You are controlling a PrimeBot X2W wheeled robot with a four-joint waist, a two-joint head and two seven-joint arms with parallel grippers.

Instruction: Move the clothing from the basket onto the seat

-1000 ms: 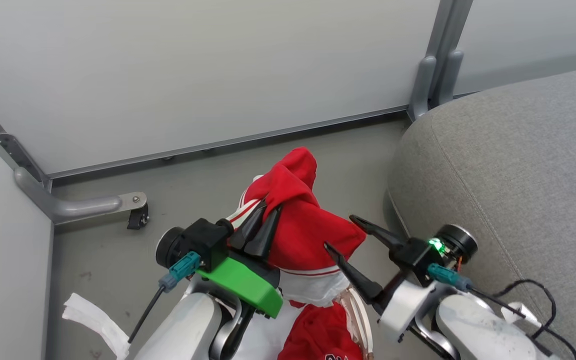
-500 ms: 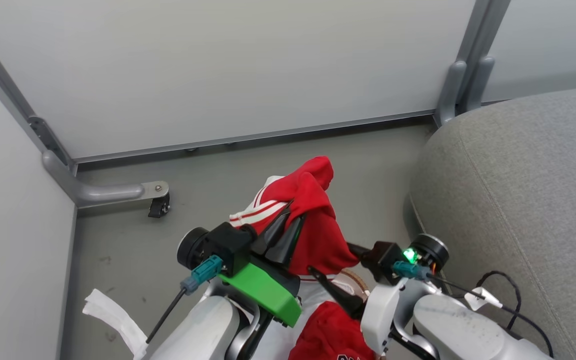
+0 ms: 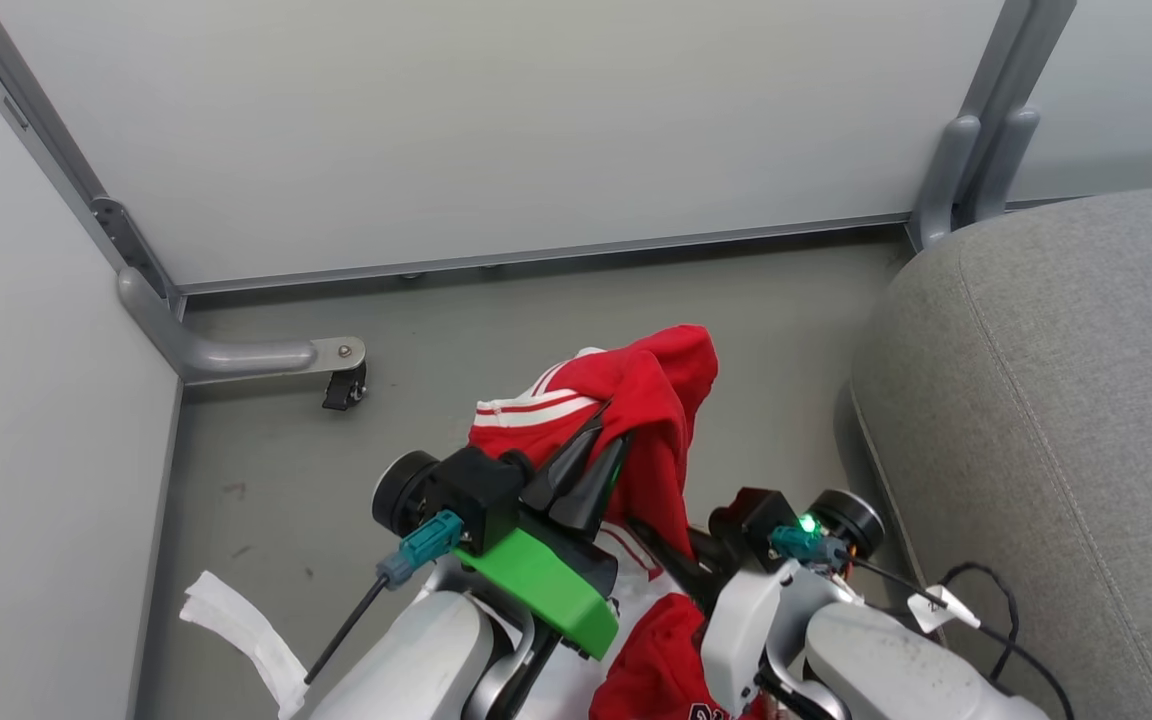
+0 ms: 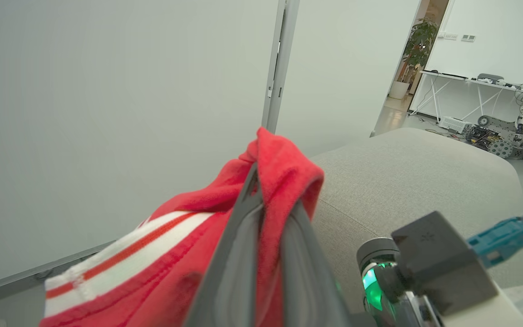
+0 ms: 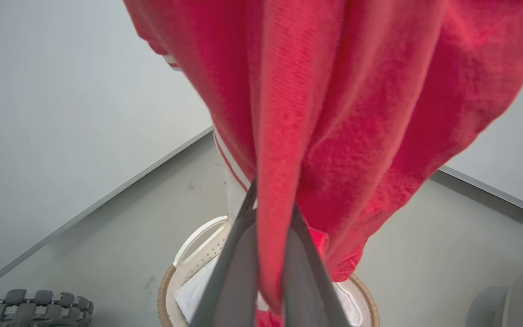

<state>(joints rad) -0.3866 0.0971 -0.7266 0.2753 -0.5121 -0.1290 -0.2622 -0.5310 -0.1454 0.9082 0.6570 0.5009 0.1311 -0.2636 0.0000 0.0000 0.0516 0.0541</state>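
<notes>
Red garment (image 3: 656, 400) held above basket (image 5: 164, 290), clamped in left pincer (image 4: 273, 190) and right pincer (image 5: 274, 200); not yet on seat (image 3: 1056, 400) beside basket; second garment (image 3: 651, 650) inside basket.

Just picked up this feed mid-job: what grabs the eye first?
A bright red garment with white stripes hangs lifted mid-scene, pinched high by the left hand and lower down by the right hand. Beneath it sits the basket on the floor; the big grey seat waits at the right.
</notes>
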